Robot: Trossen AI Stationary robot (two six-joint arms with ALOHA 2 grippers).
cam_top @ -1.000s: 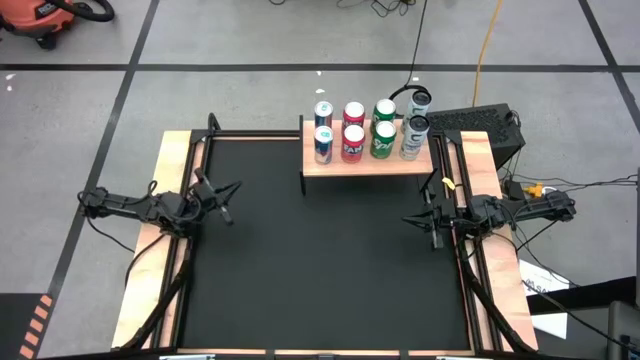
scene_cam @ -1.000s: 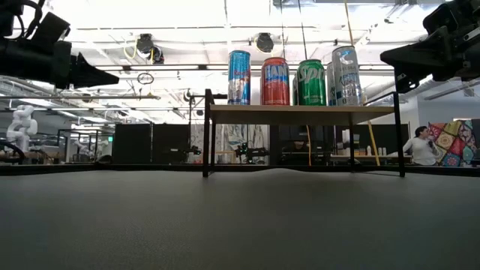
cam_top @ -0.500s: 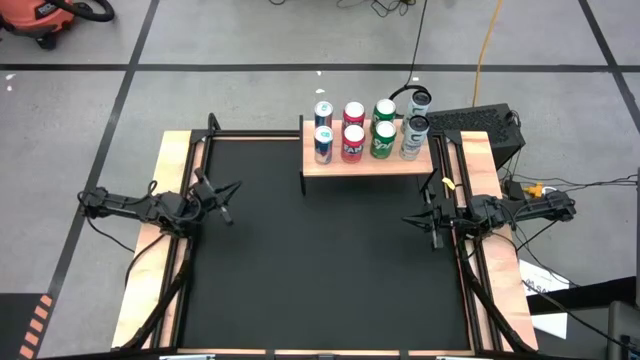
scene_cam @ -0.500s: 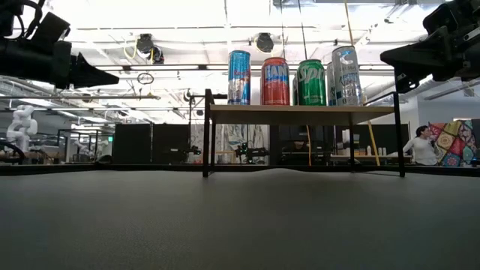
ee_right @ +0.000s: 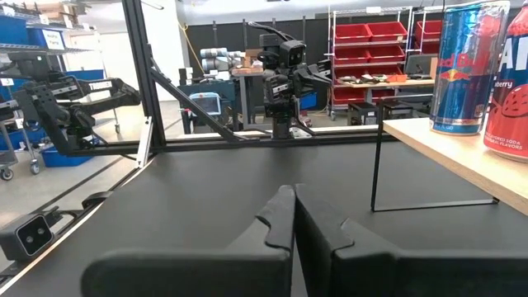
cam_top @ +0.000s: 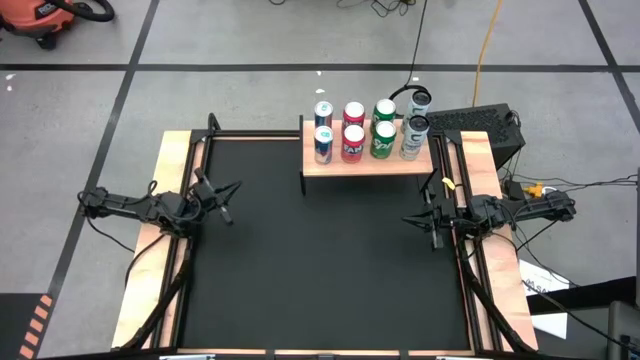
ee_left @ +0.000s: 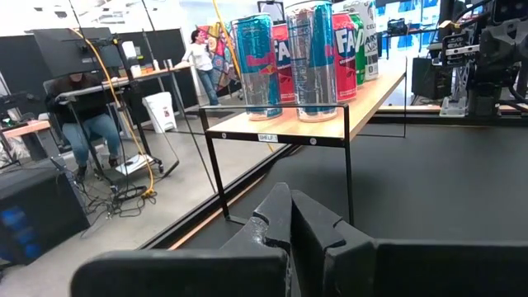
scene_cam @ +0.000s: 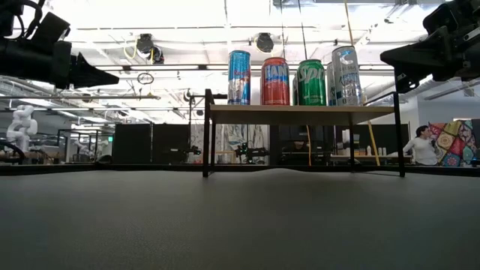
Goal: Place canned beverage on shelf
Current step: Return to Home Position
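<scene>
Slim black cabled arms carry matte left pincer and right pincer.

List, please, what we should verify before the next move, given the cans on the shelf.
1. Cans upright on the shelf: ok.
2. Rear row fully footed near the shelf's back edge: cannot tell.
3. Left gripper shut and empty: ok.
4. Right gripper shut and empty: ok.
5. Both arms apart from the shelf, at the sides of the table: ok.
</scene>
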